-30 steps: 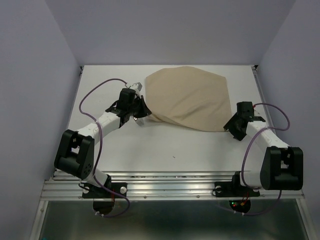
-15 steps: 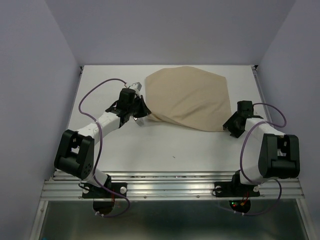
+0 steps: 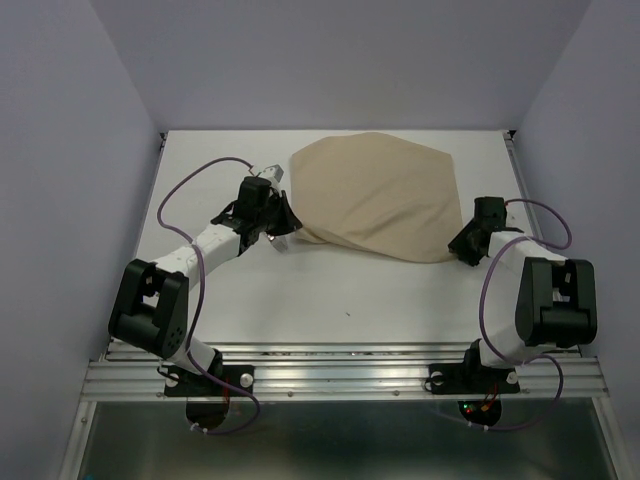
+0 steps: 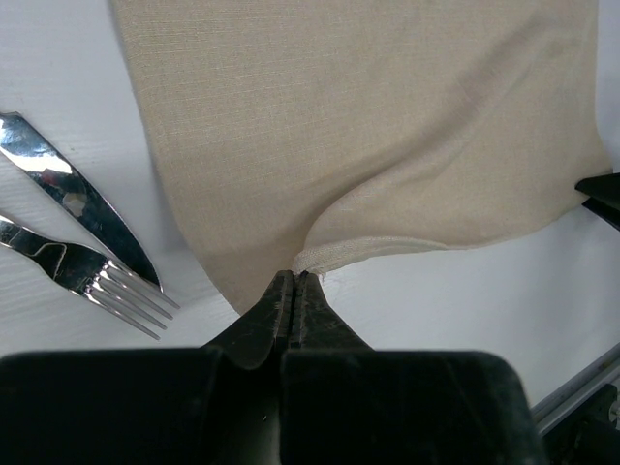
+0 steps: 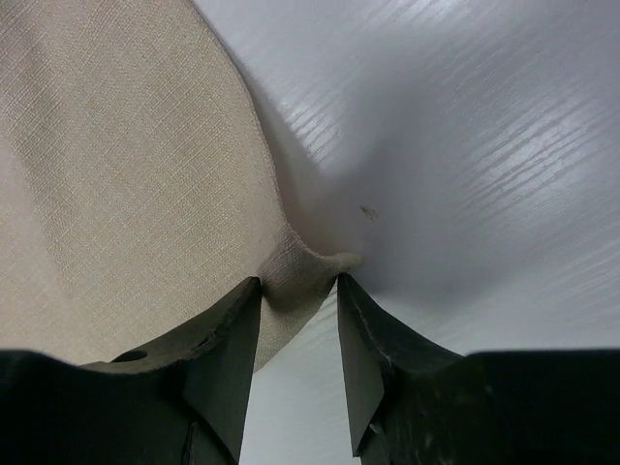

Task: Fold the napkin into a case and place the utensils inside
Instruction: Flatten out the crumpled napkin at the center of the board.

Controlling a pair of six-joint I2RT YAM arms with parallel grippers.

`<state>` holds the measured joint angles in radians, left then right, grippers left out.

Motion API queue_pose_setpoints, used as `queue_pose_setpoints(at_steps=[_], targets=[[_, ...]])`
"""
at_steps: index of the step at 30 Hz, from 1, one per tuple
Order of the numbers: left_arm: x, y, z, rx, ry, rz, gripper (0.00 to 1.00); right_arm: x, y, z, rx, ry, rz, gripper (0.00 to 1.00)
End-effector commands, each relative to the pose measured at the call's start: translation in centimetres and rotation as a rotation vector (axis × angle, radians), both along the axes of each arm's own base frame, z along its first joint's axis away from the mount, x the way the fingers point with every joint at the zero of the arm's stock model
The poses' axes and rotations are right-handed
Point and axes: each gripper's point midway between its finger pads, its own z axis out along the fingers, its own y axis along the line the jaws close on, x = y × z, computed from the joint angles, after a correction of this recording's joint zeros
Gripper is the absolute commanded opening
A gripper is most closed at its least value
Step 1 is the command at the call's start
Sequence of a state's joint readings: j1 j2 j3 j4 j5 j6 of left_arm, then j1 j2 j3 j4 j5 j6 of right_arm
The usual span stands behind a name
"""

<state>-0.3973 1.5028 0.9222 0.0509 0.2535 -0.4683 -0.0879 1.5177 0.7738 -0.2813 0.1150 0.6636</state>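
Table (image 3: 400, 290): white top, both arm bases at the 6 o'clock edge.

Napkin (image 3: 375, 205): beige cloth, spread out as a rough rounded quad from table centre toward 12 o'clock. It's a loose sheet with soft creases, not folded into a narrow case. The near edge runs from the 8 o'clock corner to the 4 o'clock corner, and each corner has a gripper on it.

Left arm (image 3: 215, 245): reaches toward 1 o'clock from its base, wrist at the napkin's 8 o'clock corner.

Right arm (image 3: 545, 300): elbow folded back over its base, wrist low at the napkin's 4 o'clock corner.

Left gripper (image 4: 295, 281): fingers pressed fully together, no gap. The cloth corner is pinched right at the tips, and a fold ridge runs from there toward 2 o'clock in the left wrist view.

Right gripper (image 5: 298, 283): fingers apart, straddling the cloth corner. The bunched corner sits between the tips and touches the left finger. Can't tell whether the right finger is pressing it.

Knife (image 4: 82, 208): on bare table at 9 o'clock of the left fingertips, just beside the napkin's edge and off the cloth. Blade tip points to about 5 o'clock.

Fork (image 4: 92, 281): at 6 o'clock of the knife, tines toward 4 o'clock, close to the knife tip. Can't tell if they touch. Handles are out of frame.
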Motion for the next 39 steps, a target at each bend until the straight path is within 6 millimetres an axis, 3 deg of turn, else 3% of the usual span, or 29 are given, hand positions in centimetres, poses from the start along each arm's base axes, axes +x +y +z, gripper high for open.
queue_pose_setpoints(at_steps=[1,4,7,8,10,13,14,15,22,25,29,30,32,36,37,39], targets=[[0.2,0.2,1.7,-0.015,-0.046,0.008,0.00,0.7,-1.1,0.1,-0.043,-0.009,-0.008,0.43],[0.2,0.3,1.8,-0.009,-0.051,0.012,0.00,0.3,-1.5,-0.3,-0.045,0.003,-0.019,0.43],[0.2,0.4,1.9,-0.008,-0.053,0.013,0.00,0.3,-1.7,-0.6,-0.042,0.007,-0.028,0.36],[0.2,0.3,1.9,-0.009,-0.053,0.012,0.00,0.4,-1.7,-0.7,-0.041,0.007,-0.027,0.30],[0.2,0.4,1.8,-0.007,-0.050,0.013,0.00,0.5,-1.7,-0.5,-0.037,-0.002,-0.029,0.29],[0.1,0.5,1.7,-0.004,-0.048,0.015,0.00,0.3,-1.9,-0.4,-0.049,-0.002,-0.036,0.31],[0.1,0.5,1.8,-0.004,-0.053,0.018,0.00,0.2,-2.0,-0.4,-0.054,-0.001,-0.037,0.41],[0.0,0.5,1.8,-0.003,-0.052,0.018,0.00,0.1,-2.2,-0.4,-0.063,0.000,-0.045,0.43],[-0.1,0.6,1.8,0.001,-0.052,0.021,0.00,-1.0,-2.7,-0.8,-0.075,0.015,-0.056,0.45],[0.0,0.6,2.0,-0.005,-0.054,0.020,0.00,-0.8,-2.4,-0.7,-0.062,0.009,-0.046,0.38],[0.0,0.5,2.3,-0.009,-0.060,0.018,0.00,-0.1,-1.7,-0.2,-0.026,-0.019,-0.022,0.07],[0.1,0.5,2.4,-0.011,-0.063,0.020,0.00,0.1,-1.5,0.4,-0.017,-0.036,-0.019,0.01],[0.1,0.5,2.8,-0.010,-0.069,0.018,0.00,0.6,-1.0,1.6,0.006,-0.073,-0.005,0.01],[1.2,0.2,5.2,0.003,-0.101,0.004,0.00,2.1,-1.2,6.9,-0.013,-0.176,0.005,0.01],[2.2,0.1,7.6,0.009,-0.154,0.000,0.00,3.2,-1.6,10.2,-0.038,-0.254,0.000,0.01],[3.0,0.5,9.7,0.038,-0.184,0.017,0.00,3.6,-2.1,13.3,-0.067,-0.303,-0.003,0.01]])
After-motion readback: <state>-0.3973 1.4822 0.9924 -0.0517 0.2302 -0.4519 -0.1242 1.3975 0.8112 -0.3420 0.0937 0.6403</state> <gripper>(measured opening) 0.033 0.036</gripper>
